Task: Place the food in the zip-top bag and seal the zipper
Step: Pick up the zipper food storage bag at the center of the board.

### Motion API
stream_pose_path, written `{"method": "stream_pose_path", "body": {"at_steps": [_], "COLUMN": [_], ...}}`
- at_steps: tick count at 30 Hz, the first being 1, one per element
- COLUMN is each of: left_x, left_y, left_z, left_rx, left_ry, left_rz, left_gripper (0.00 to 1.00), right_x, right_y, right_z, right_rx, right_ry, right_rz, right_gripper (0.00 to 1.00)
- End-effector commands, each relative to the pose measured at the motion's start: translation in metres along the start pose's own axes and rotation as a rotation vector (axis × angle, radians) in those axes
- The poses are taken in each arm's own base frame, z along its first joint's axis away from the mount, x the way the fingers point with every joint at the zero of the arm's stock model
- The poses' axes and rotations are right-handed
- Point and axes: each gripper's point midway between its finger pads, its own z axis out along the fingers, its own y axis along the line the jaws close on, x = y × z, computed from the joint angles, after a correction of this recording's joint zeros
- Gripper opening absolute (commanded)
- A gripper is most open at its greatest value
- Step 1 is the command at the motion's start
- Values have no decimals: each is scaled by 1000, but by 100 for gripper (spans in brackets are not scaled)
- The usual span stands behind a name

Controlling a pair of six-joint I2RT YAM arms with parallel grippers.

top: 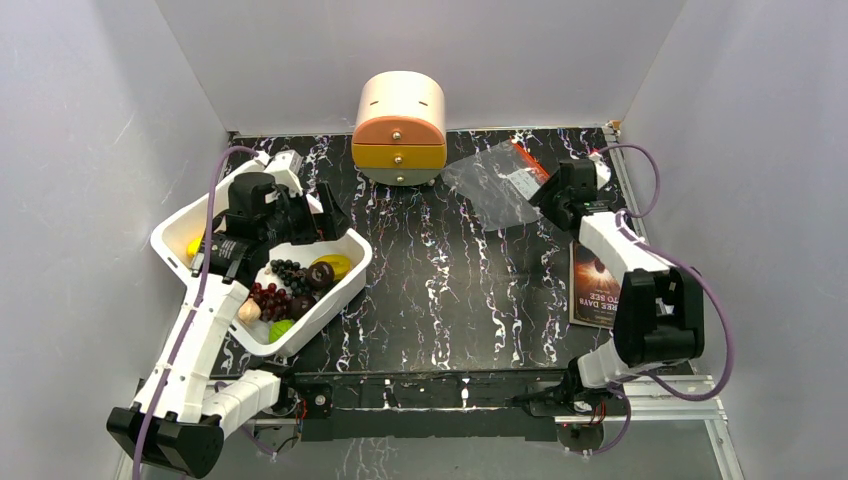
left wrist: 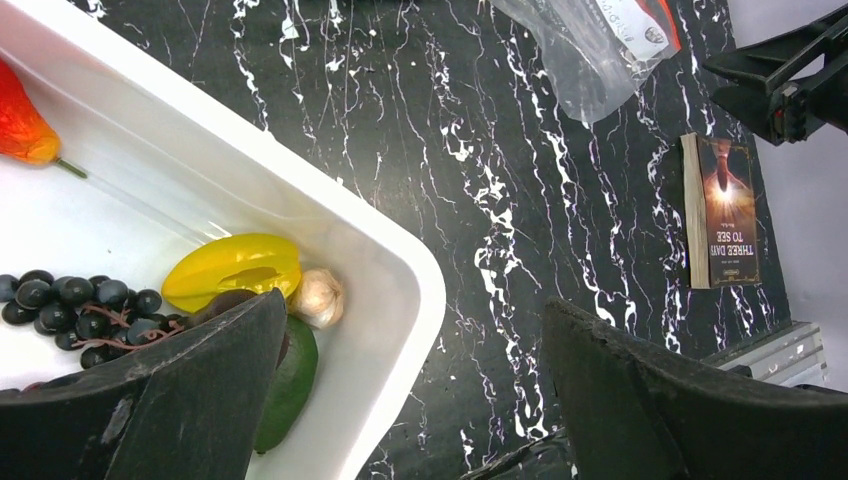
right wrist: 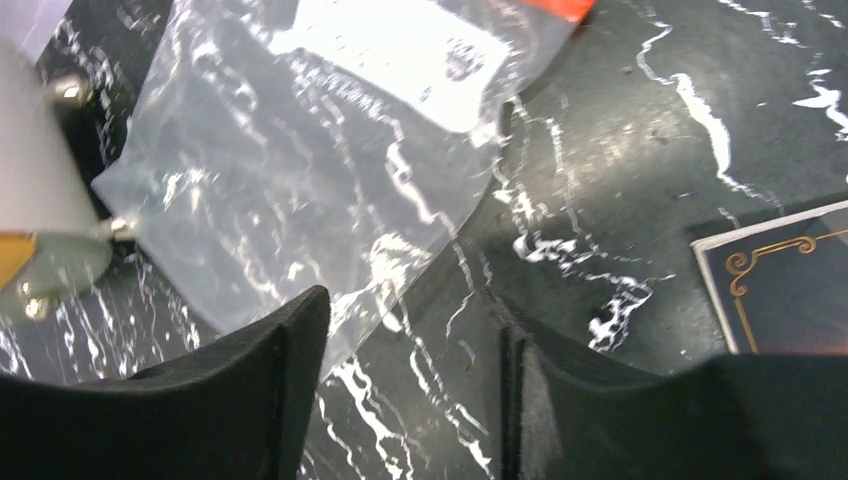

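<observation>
When viewed from above, find the zip-top bag (top: 490, 185) lying flat on the far right part of the black marbled table (top: 450, 290), just right of the orange-and-cream drawer chest (top: 400, 125), its left corner just beside the chest's foot. Note the zipper (top: 527, 160) along the bag's far right edge, next to the white label (top: 522, 183). See the right gripper (top: 548, 197) right at the bag's near right edge, jaws apart, with the clear edge reaching up to one finger (right wrist: 250, 400) and a bare strip of table in the gap; cannot tell about contact with the plastic. Nearer, beside the right arm, spot a dark book (top: 597, 285). Across the table, well apart from the bag, find the food (top: 295, 285) in a white tub (top: 355, 262): dark grapes (left wrist: 80, 305), a yellow star-shaped piece (left wrist: 235, 270), a pale bulb (left wrist: 318, 297), a green piece (left wrist: 290, 385), an orange-red piece (left wrist: 20, 120). Astride the tub's rim, see the left gripper (top: 325, 222), jaws spread wide, holding nothing.
</observation>
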Motion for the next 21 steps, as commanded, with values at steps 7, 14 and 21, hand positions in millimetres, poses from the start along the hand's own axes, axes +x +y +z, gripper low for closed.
{"method": "stream_pose_path", "body": {"at_steps": [7, 14, 21], "left_x": [8, 8, 15], "left_y": [-10, -12, -20], "left_z": [-3, -6, -10], "left_rx": [55, 62, 107], "left_ry": [63, 58, 89], "left_rz": [2, 2, -5], "left_gripper": [98, 99, 98], "right_x": [-55, -65, -57], "right_y": [-11, -27, -39], "right_z": [37, 70, 96], "right_rx": [-51, -32, 0], "right_ry": [-149, -149, -109], "right_rz": [162, 253, 305], "right_gripper": [43, 36, 38]}}
